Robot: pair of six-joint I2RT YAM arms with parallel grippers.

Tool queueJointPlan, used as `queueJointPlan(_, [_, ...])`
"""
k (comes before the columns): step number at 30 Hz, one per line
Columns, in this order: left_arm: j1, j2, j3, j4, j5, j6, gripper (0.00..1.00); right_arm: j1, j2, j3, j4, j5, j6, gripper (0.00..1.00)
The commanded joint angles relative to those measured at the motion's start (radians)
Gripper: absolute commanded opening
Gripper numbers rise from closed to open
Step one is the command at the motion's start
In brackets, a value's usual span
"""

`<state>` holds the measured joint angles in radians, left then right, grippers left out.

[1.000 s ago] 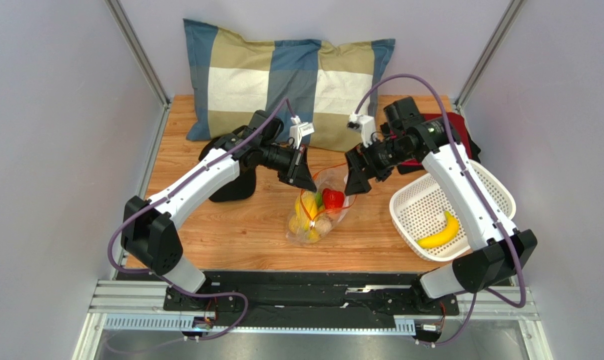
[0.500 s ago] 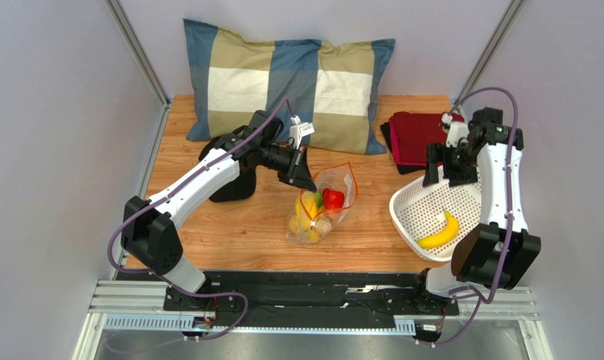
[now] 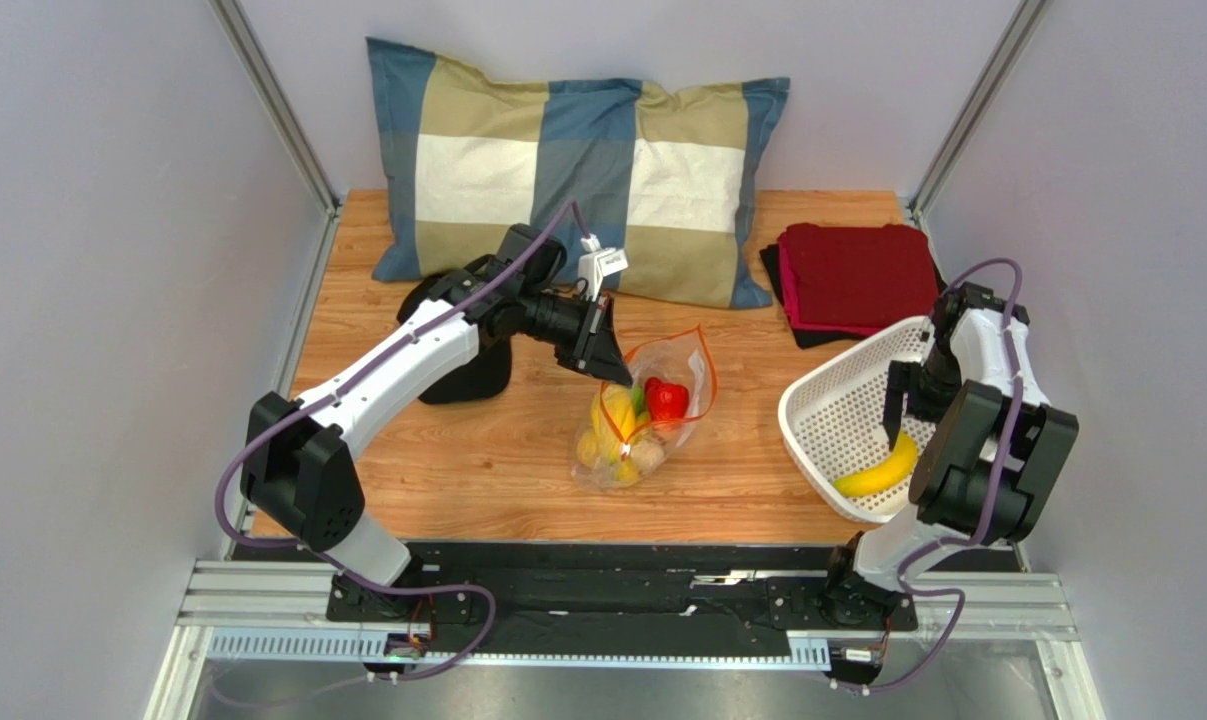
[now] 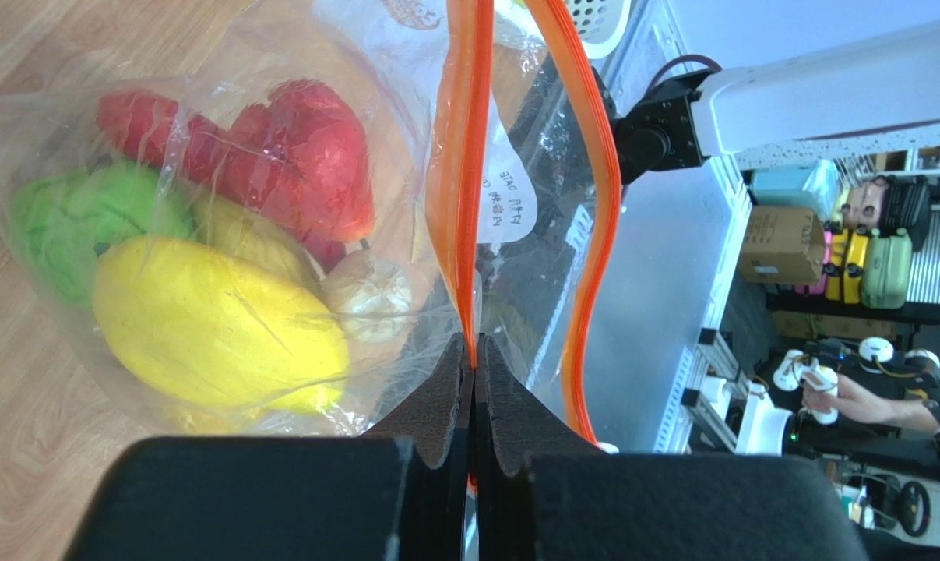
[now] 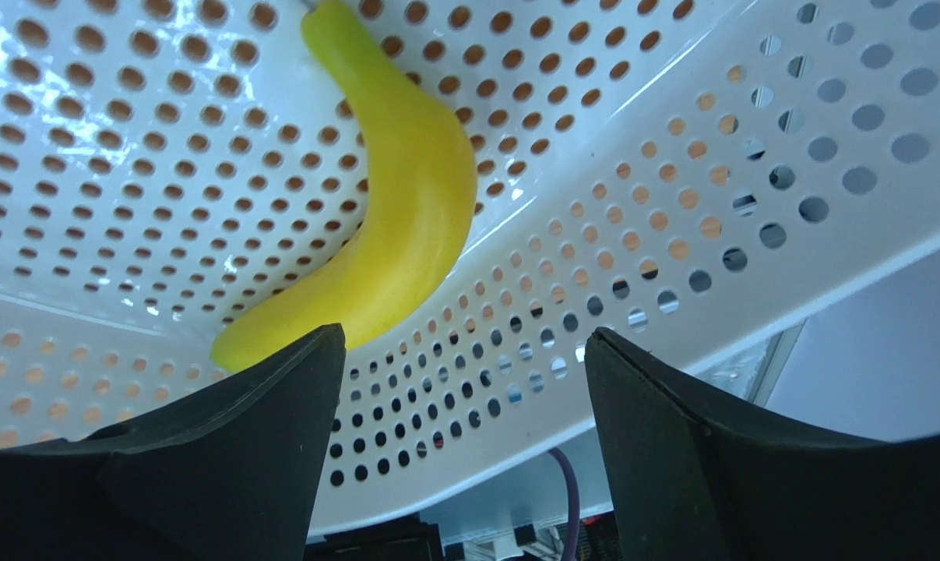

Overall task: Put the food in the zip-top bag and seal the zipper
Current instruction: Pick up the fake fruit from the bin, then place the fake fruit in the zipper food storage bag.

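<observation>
The top external camera sits high behind the arm bases (image 3: 366,558), looking down over the whole worktop (image 3: 474,465). The left wrist camera looks from very close along the left tool (image 4: 472,351) at the zip-top bag (image 4: 322,70); the right wrist camera, equally close, looks past the right tool (image 5: 463,351) into the white basket (image 5: 673,175) at the banana (image 5: 410,199). The overhead view shares the bag with the left wrist view, basket and banana with the right.

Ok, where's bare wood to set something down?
Bare wood lies between the zip-top bag and the white basket, and along the near edge left of the bag. The back is crowded: pillow and red cloth; the left gripper is pinching the zipper mid-worktop.
</observation>
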<state>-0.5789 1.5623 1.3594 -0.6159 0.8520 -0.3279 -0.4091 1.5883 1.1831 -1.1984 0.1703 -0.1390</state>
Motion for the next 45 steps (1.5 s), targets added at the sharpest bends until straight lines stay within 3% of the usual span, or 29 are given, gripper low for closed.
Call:
queueJointPlan(1, [0.007, -0.033, -0.006, 0.036, 0.015, 0.013, 0.00, -0.039, 0.102, -0.004, 0.079, 0.020, 0.026, 0.79])
queueJointPlan(12, [0.005, -0.025, 0.017, 0.007, 0.004, 0.032, 0.00, -0.053, 0.237, 0.055, 0.115, -0.083, 0.041, 0.66])
queueJointPlan(16, [0.005, -0.027, 0.021, -0.001, 0.001, 0.035, 0.00, -0.053, 0.249, 0.091, 0.097, -0.106, 0.038, 0.46])
queueJointPlan(17, [0.007, -0.028, 0.023, -0.001, 0.002, 0.038, 0.00, -0.053, 0.251, 0.099, 0.085, -0.115, 0.036, 0.35])
queueJointPlan(22, [0.005, -0.033, 0.027, -0.011, -0.002, 0.043, 0.00, -0.054, 0.178, 0.192, 0.027, -0.210, 0.018, 0.16])
queueJointPlan(26, [0.007, -0.038, 0.026, -0.013, -0.002, 0.041, 0.00, -0.050, 0.093, 0.343, -0.076, -0.397, 0.007, 0.00])
queueJointPlan(33, [0.005, -0.031, 0.027, -0.016, -0.005, 0.036, 0.00, 0.131, -0.094, 0.549, -0.080, -0.607, 0.045, 0.00])
queueJointPlan(40, [0.007, -0.031, 0.033, -0.012, -0.007, 0.009, 0.00, 0.508, -0.255, 0.555, 0.094, -0.436, 0.133, 0.00])
queueJointPlan(45, [0.007, -0.027, 0.030, 0.007, -0.004, -0.017, 0.00, 0.636, -0.303, 0.504, 0.210, -0.331, 0.226, 0.00])
